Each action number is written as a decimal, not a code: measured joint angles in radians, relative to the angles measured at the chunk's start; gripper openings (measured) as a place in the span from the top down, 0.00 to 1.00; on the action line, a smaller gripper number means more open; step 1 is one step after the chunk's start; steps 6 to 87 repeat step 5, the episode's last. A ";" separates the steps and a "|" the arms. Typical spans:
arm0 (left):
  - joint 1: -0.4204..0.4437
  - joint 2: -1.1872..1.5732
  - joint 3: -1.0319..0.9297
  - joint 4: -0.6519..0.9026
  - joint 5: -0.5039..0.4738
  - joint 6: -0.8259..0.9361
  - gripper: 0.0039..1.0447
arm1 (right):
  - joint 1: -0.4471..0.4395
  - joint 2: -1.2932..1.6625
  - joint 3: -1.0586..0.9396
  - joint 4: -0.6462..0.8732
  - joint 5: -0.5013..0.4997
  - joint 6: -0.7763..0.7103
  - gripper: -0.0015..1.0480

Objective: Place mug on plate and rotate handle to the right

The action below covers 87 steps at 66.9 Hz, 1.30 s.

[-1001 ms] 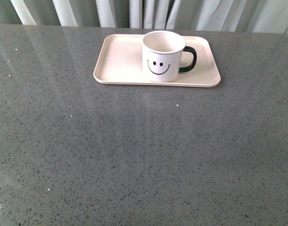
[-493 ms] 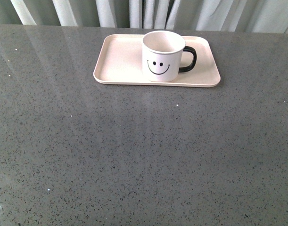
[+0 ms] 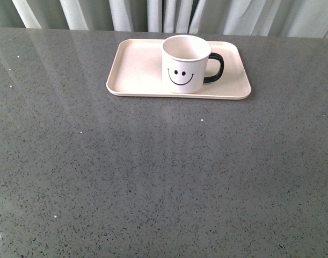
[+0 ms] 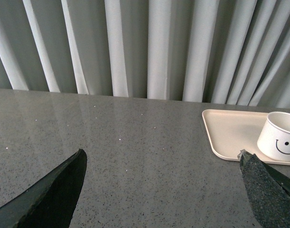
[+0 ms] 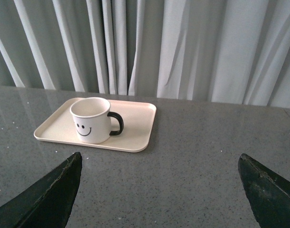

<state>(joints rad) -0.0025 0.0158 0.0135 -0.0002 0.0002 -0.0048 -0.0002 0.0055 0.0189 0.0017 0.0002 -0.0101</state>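
— Mug (image 3: 186, 63)? 
— Upright on plate (image 3: 137, 70) near table's (image 3: 153, 172) far edge, handle (image 3: 215, 67) pointing right.
— Grippers?
— Left gripper (image 4: 161, 190) and right gripper (image 5: 159, 190) both spread wide, empty, well apart from mug.

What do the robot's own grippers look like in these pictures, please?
Only finger tips show, in the wrist views. The left gripper has two dark, almost black fingers that taper to wedge-shaped points, with a matte, finely speckled surface. The right gripper looks the same. No cables, markings or arm links are visible, and the front view shows neither arm.
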 joint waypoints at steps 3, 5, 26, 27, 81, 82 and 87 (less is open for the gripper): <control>0.000 0.000 0.000 0.000 0.000 0.000 0.09 | 0.000 0.000 0.000 0.000 0.000 0.000 0.09; 0.000 0.000 0.000 0.000 0.000 0.000 0.09 | 0.000 0.000 0.000 0.000 0.000 0.000 0.09; 0.000 0.000 0.000 0.000 0.000 0.000 0.09 | 0.000 0.000 0.000 0.000 0.000 0.000 0.09; 0.000 0.000 0.000 0.000 0.000 0.000 0.09 | 0.000 0.000 0.000 0.000 0.000 0.000 0.09; 0.000 0.000 0.000 0.000 0.000 0.000 0.09 | 0.000 0.000 0.000 0.000 0.000 0.000 0.09; 0.000 0.000 0.000 0.000 0.000 0.000 0.09 | 0.000 0.000 0.000 0.000 0.000 0.000 0.09; 0.000 0.000 0.000 0.000 0.000 0.000 0.09 | 0.000 0.000 0.000 0.000 0.000 0.000 0.09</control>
